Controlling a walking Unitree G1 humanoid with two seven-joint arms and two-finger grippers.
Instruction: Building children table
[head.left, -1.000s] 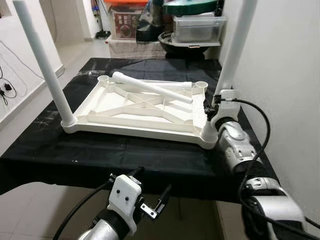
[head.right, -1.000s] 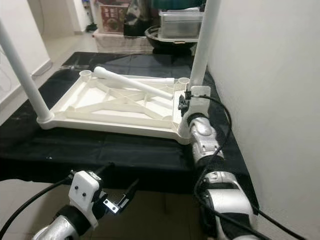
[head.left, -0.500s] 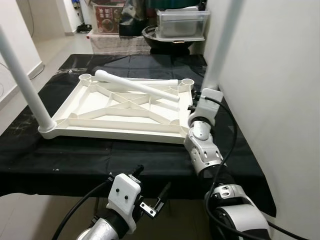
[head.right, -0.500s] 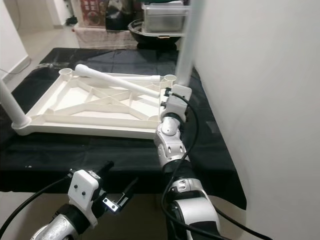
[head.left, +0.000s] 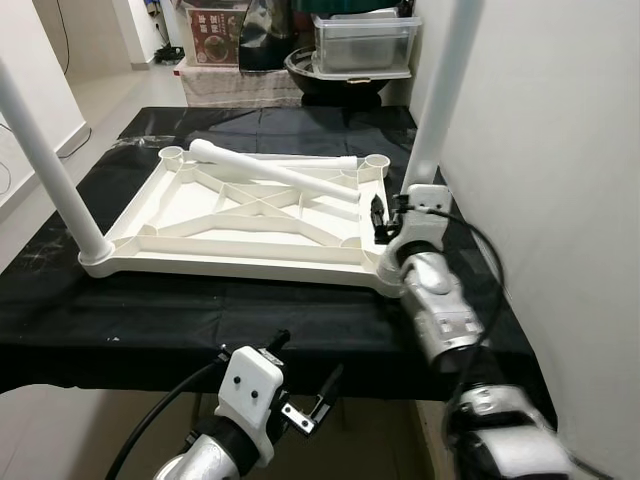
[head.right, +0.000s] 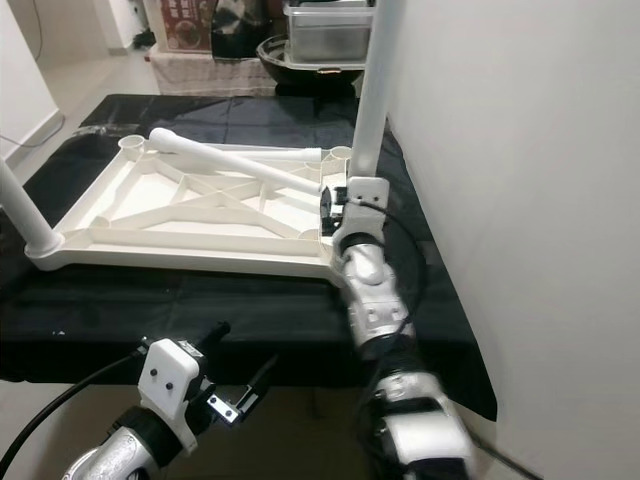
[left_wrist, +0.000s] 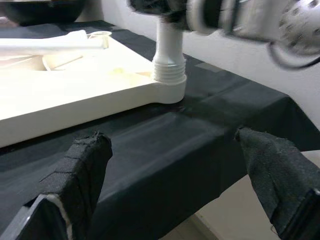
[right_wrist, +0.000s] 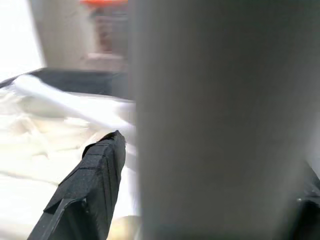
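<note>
The right gripper (head.left: 392, 215) grasps the upright table leg (head.left: 438, 95) seated in the inverted white tabletop (head.left: 190, 212). The left gripper (left_wrist: 175, 167) hangs released below the black-covered table edge (head.left: 150, 340).

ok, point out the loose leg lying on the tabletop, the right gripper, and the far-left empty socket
loose leg (head.left: 275, 172), left eye view, mid-shaft.
right gripper (head.left: 385, 216), left eye view, by the near-right upright leg.
empty socket (head.left: 172, 155), left eye view, its rim.

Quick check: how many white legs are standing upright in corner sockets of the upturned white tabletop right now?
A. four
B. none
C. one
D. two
D: one white plastic leg stands in the near left corner and another in the near right; a third lies loose across the upturned white plastic tabletop.
</note>
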